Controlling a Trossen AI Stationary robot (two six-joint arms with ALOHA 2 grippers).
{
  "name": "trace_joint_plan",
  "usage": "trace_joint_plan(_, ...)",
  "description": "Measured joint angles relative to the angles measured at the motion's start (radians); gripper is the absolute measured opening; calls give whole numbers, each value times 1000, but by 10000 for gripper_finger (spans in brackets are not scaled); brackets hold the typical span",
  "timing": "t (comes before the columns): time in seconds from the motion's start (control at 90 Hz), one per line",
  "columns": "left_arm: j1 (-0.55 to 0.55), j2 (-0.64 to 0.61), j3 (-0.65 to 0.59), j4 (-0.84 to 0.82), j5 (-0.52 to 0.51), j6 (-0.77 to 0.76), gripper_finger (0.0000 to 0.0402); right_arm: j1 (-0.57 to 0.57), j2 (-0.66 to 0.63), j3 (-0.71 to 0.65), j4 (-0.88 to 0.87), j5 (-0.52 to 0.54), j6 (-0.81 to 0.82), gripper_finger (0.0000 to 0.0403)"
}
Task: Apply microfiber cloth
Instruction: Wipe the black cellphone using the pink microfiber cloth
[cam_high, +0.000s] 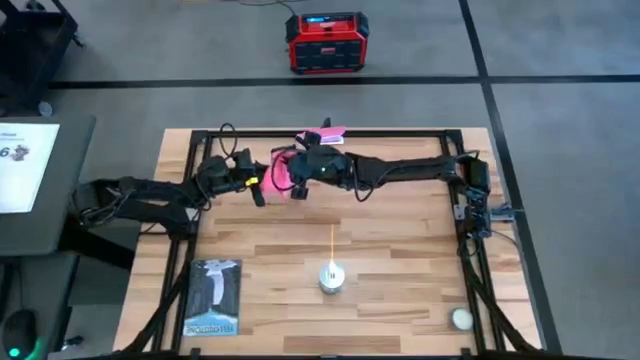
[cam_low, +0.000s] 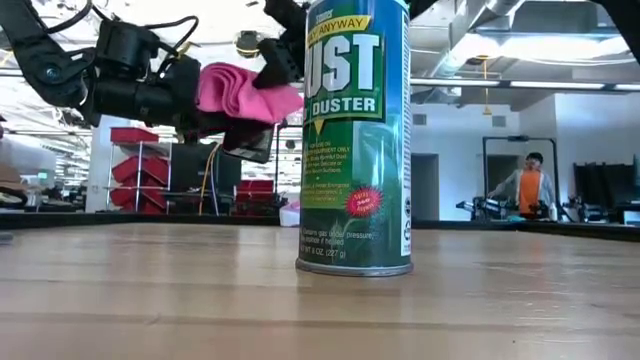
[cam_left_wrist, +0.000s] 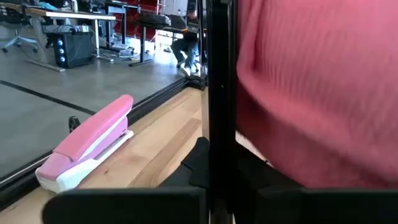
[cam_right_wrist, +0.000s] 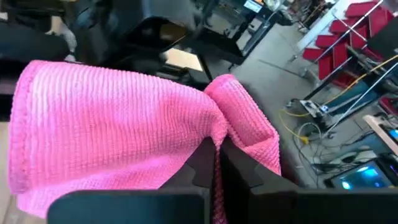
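The microfiber cloth (cam_high: 283, 170) hangs in the air above the far part of the wooden table (cam_high: 400, 250), bunched between the two arms, which meet there from either side. The right gripper (cam_high: 298, 178) reaches in from the right side of the table, and its fingers are pinched together on a fold of the pink fabric — in the right wrist view the cloth (cam_right_wrist: 124, 137) drapes over the closed fingertips and fills most of the frame. The left gripper (cam_high: 256, 187) sits just beside the cloth on its left; from the left wrist the cloth (cam_left_wrist: 317, 93) looms large right against a thin dark flat object, seen edge-on, held between the left fingers. In the low view the pink bundle (cam_low: 245, 92) floats well above the table surface, behind a green duster can (cam_low: 357, 140) that stands upright nearer the camera. Seen from above, that can (cam_high: 332, 277) stands near the middle of the table. A pink-and-white stapler (cam_left_wrist: 87, 144) lies at the far edge of the table — beyond the cloth. A dark booklet (cam_high: 214, 296) lies flat at the near left, and a small pale round object (cam_high: 461, 319) rests at the near right corner.
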Motion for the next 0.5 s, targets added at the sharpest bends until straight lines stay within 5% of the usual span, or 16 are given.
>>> trace_joint_plan(0.5,13,16,0,-3,17,4,5,-26,0,-128,5,-76,159,0)
